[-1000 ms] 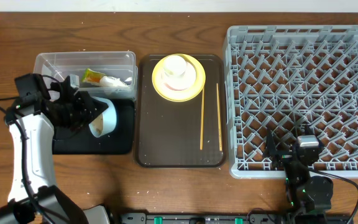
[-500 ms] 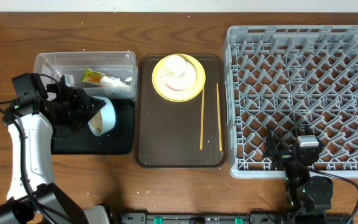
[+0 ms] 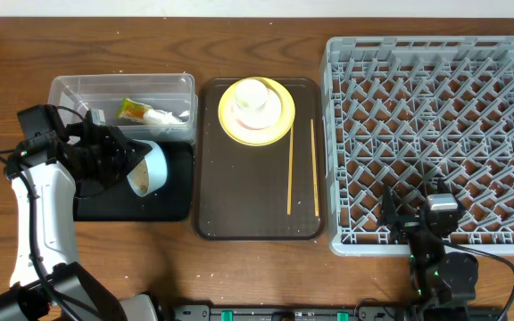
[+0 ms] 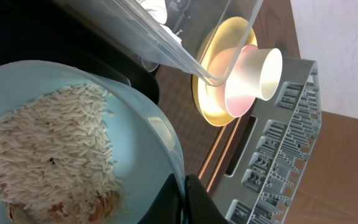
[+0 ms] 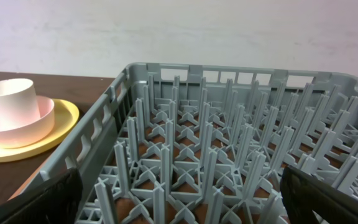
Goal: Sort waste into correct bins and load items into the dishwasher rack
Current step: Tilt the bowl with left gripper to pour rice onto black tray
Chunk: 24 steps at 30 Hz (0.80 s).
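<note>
**Blue bowl of rice tipped over the black tray**

Grey and square, the rack [image 3: 431, 134] fills the right of the overhead view, with nothing on its pegs yet. The right gripper [image 5: 185, 208] hangs over its near edge, jaws spread as wide as they go and empty.

The brown serving tray [image 3: 257, 209] takes the centre of the worktop [image 3: 257, 267]. At upper left the clear tub [image 3: 70, 89] holds a coloured snack wrapper [image 3: 134, 110] and a white wrapper [image 3: 163, 116]. The black tray [image 3: 172, 201] lies just below the tub.

At the top of the serving tray the yellow plate [image 3: 286, 120] carries the pink bowl [image 3: 259, 121], with the white cup [image 3: 252, 94] inside it. Two chopsticks [image 3: 290, 169] lie parallel down the tray's right side.

At centre left, the left gripper [image 3: 130, 162] is clamped tight on the rim of the blue bowl [image 3: 153, 168]. The bowl is tipped on its side above the black tray. Rice [image 4: 48, 143] is heaped against its lower wall; whether any has spilled I cannot tell.

The bowl looks light, stiff and smooth, so a rim pinch is probably the only hold, and it may swivel as the tilt steepens. The grains look loose but slightly clumped, so some may cling. The chopsticks lie flat and thin, so a pinch at mid-length seems best.
</note>
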Each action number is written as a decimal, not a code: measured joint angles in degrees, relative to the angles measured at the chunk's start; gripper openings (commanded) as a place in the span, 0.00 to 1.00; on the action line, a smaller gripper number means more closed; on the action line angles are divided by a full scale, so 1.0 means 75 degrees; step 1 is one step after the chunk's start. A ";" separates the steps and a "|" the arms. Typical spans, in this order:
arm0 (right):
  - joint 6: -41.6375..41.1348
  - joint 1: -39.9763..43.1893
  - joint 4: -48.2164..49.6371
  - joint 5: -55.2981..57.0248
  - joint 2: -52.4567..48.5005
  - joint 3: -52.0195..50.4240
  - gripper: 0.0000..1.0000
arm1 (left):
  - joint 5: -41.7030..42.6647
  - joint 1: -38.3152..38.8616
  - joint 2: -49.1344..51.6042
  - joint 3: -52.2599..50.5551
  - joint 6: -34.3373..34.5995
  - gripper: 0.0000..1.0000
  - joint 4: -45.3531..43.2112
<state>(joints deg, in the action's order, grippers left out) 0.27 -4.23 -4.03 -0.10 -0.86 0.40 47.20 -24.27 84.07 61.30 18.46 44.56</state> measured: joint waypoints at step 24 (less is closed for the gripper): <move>0.0000 0.0000 0.0000 0.0003 0.0000 0.0000 0.99 | 0.0009 -0.0003 0.0000 0.0000 -0.0933 0.06 0.0603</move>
<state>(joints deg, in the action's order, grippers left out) 0.27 -4.23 -4.03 -0.08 -0.86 0.40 47.27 -24.29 84.07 61.30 11.46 49.08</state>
